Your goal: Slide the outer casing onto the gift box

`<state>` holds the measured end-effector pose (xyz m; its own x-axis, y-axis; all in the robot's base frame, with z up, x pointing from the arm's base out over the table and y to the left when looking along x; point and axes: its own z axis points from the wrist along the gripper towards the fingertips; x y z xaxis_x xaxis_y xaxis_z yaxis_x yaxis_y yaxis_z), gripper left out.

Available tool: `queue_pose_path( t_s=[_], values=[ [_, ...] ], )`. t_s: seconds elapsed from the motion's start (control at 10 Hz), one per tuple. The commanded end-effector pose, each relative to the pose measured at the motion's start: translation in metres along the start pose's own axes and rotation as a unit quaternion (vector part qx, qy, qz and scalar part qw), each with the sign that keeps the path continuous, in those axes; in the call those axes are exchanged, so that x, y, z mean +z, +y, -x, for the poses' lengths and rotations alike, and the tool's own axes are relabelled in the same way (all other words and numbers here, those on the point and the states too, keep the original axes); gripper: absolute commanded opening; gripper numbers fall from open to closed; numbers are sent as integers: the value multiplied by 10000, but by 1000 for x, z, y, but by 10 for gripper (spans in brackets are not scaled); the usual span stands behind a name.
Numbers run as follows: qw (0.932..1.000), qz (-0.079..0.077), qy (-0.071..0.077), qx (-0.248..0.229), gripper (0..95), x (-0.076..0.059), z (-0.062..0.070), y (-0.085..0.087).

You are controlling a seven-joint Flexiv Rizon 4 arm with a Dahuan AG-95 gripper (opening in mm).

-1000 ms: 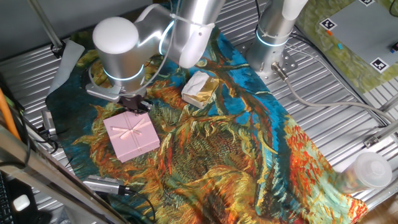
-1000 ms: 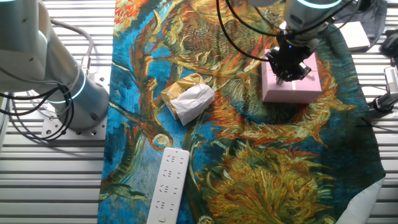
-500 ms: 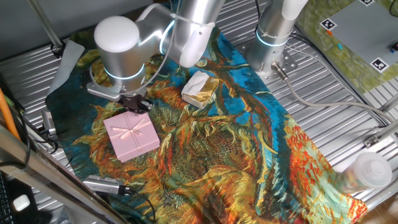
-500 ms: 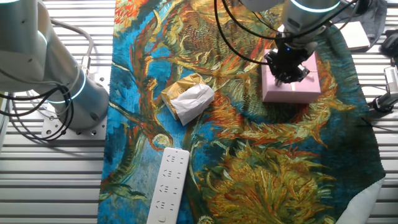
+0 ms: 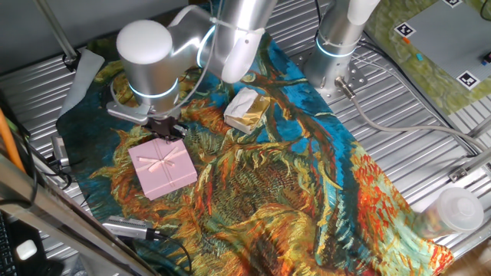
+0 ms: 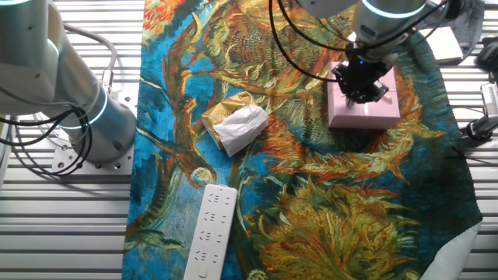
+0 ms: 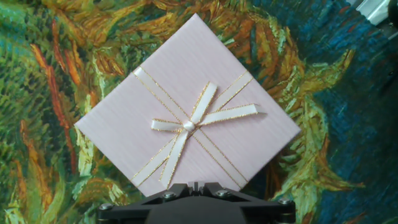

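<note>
The outer casing [image 5: 162, 167], a pale-pink square with a light ribbon-and-bow print, lies flat on the patterned cloth. It also shows in the other fixed view [image 6: 375, 113] and fills the hand view [image 7: 186, 106]. My gripper [image 5: 166, 132] hangs just above the casing's far edge, nearest the arm; it shows in the other fixed view [image 6: 360, 95] too. In the hand view the gripper [image 7: 196, 185] has its jaws together with nothing between them. The gift box with its dark hollow is not visible as a separate thing in any view.
A cream-and-gold wrinkly packet [image 5: 247, 109] lies on the cloth past the casing, also in the other fixed view [image 6: 236, 122]. A long white bar [image 6: 212, 231] lies near the cloth's edge. A second arm's base [image 5: 337, 46] stands at the back. A metal cylinder [image 5: 126, 227] lies by the front edge.
</note>
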<state>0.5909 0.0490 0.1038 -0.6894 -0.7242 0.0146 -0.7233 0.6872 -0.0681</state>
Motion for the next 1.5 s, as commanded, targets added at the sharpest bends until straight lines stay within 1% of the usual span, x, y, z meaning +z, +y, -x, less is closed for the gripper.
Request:
queue_pose_path(
  t_s=[0.1,0.3,0.5,0.7,0.9,1.0,1.3,1.4,1.5],
  values=[
    [9994,-18,132,327,0,-28,17,18],
    [9990,-22,155,425,0,-33,27,27],
    [9988,-8,141,469,0,-34,29,29],
    [9984,20,143,548,0,-39,32,34],
    [9974,77,156,695,0,-42,32,42],
    [9970,148,119,756,0,-43,30,47],
    [9955,202,127,912,0,-45,26,57],
    [9946,230,116,1008,0,-48,26,65],
    [9931,259,101,1139,0,-52,24,76]
  ],
)
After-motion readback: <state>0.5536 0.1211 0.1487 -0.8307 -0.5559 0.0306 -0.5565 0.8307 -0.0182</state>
